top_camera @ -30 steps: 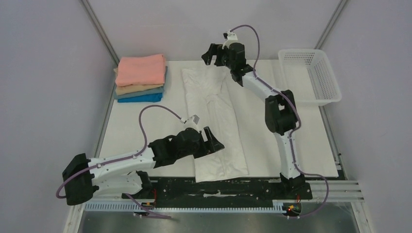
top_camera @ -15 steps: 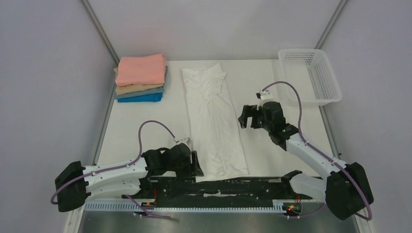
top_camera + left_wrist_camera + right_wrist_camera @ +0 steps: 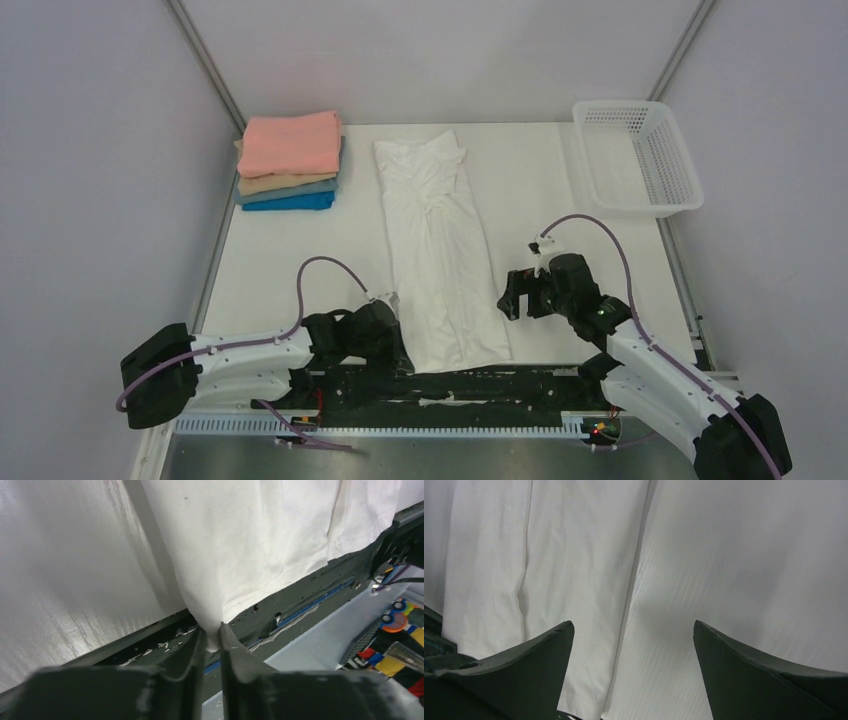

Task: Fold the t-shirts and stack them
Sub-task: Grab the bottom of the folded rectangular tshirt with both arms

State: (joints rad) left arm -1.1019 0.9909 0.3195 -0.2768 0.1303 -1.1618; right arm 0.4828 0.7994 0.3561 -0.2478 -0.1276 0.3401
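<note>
Pinching the near left corner of the white t-shirt (image 3: 240, 540), my left gripper (image 3: 212, 639) is clamped tight. The thin cloth draws into a smooth cone between its dark fingers (image 3: 231, 652), right above the black base rail (image 3: 500, 382). My right gripper (image 3: 634, 623) has its jaws spread wide and holds nothing. Its two wedge-shaped fingertips hang over the table (image 3: 300, 270), just beside the shirt's right edge near the hem. The tabletop looks matte white with a fine ribbed sheen.

From there the white t-shirt runs away from me as a long narrow strip folded lengthwise. It is softly creased down the middle and bunches into wrinkles at its far end.

At the far left corner is a stack of folded rectangles: the salmon pink shirt (image 3: 292, 143) on top, then the tan shirt (image 3: 283, 183), the grey-blue shirt (image 3: 320, 188) and the bright blue shirt (image 3: 288, 203). At the far right stands a white plastic mesh basket (image 3: 655, 160), rectangular with slanted walls.
</note>
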